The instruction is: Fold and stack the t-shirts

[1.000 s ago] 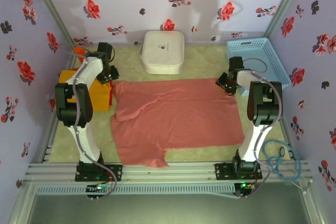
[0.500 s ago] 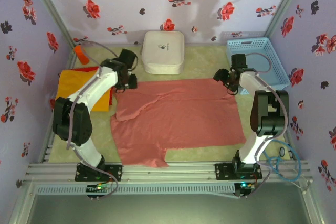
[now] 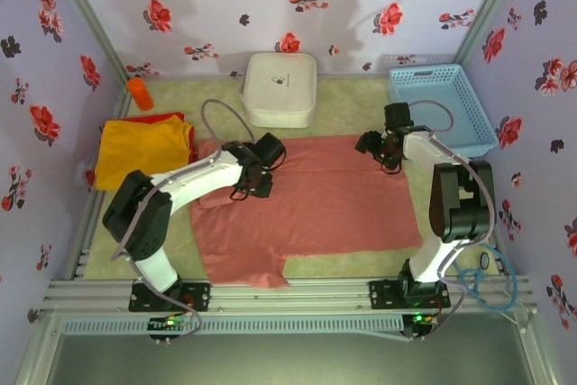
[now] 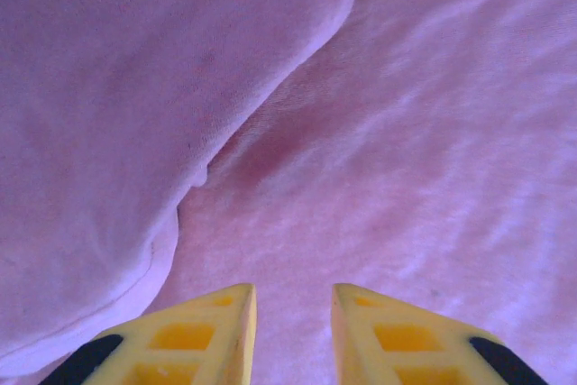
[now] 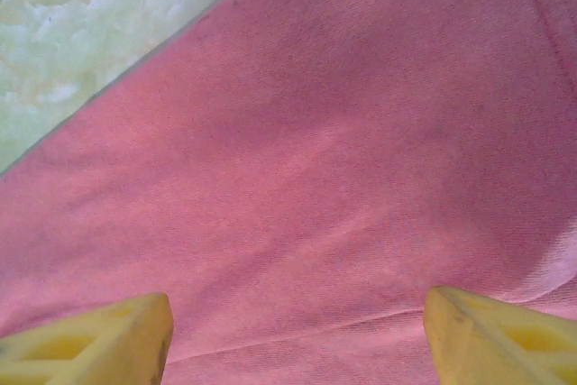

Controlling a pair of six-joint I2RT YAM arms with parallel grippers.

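Flat, lightly creased salmon-pink t-shirt (image 3: 343, 205)

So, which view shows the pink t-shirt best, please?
The top external view: nearly the whole pink t-shirt lies spread there. The left wrist view gives a close-up fold; the right wrist view, cloth near one edge.

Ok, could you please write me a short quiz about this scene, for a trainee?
1. True or false: the pink t-shirt lies stacked on the yellow t-shirt.
2. What stands in the far right corner? A white box, B blue basket, C yellow t-shirt.
3. Over which thing do the left hand and the right hand hang?
Key: 1 false, it lies spread out on its own. 2 B. 3 the pink t-shirt.
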